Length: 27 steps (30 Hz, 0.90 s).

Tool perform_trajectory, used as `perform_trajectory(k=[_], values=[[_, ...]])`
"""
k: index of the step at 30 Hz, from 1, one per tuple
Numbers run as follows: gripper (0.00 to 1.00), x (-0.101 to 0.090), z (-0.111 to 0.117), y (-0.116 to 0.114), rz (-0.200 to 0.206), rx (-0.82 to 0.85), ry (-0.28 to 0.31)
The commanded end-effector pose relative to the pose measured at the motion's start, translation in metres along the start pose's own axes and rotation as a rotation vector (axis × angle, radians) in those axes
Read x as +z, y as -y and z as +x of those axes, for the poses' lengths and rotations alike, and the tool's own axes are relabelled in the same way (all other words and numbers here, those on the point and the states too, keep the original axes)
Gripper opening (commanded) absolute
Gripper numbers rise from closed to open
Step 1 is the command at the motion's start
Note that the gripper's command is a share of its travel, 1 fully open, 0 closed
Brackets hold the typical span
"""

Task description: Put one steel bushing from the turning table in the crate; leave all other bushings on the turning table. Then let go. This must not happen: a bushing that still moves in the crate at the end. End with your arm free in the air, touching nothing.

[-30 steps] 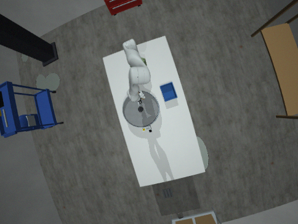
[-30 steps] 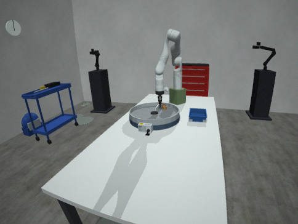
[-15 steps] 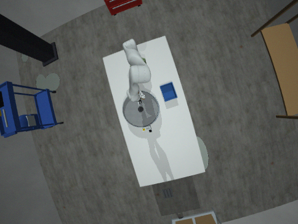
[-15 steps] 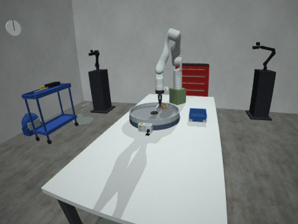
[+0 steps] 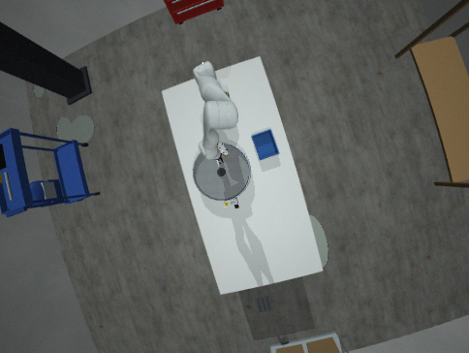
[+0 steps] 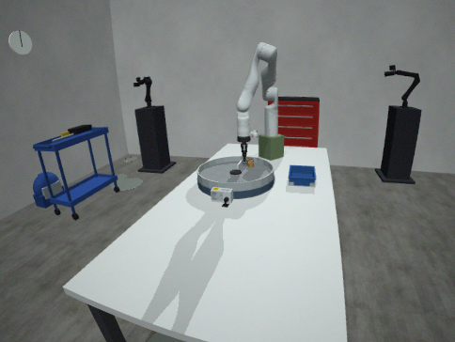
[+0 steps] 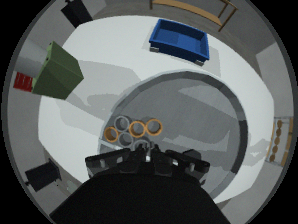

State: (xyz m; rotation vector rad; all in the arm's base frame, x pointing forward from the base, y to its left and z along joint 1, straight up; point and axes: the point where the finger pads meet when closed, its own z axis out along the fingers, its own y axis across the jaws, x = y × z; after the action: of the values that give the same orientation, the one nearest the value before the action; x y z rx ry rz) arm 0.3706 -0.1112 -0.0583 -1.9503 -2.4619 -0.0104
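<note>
The round grey turning table [image 6: 235, 176] stands on the white table; it also shows in the overhead view [image 5: 222, 171]. A cluster of small ring bushings [image 7: 133, 129] sits near its far rim, some brass-coloured [image 7: 154, 124] and some grey steel [image 7: 121, 123]. My gripper [image 7: 148, 146] [image 6: 243, 157] is low over this cluster, pointing straight down. It is shut on the rim of a grey steel bushing at the near edge of the cluster, which the fingers mostly hide. The blue crate [image 6: 302, 175] [image 7: 178, 38] stands to the right of the turning table, apart from it, and looks empty.
A green block [image 6: 271, 146] stands at the arm's base behind the turning table. A small control box [image 6: 222, 194] sits at the turning table's front edge. A dark hub [image 6: 234, 173] marks its centre.
</note>
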Motion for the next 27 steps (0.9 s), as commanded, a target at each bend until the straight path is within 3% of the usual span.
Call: perform_trajectory(k=[1, 27], values=[[0.00, -0.001, 0.000, -0.001, -0.002, -0.001, 0.001], [0.00, -0.016, 0.000, -0.001, -0.002, 0.000, 0.001]])
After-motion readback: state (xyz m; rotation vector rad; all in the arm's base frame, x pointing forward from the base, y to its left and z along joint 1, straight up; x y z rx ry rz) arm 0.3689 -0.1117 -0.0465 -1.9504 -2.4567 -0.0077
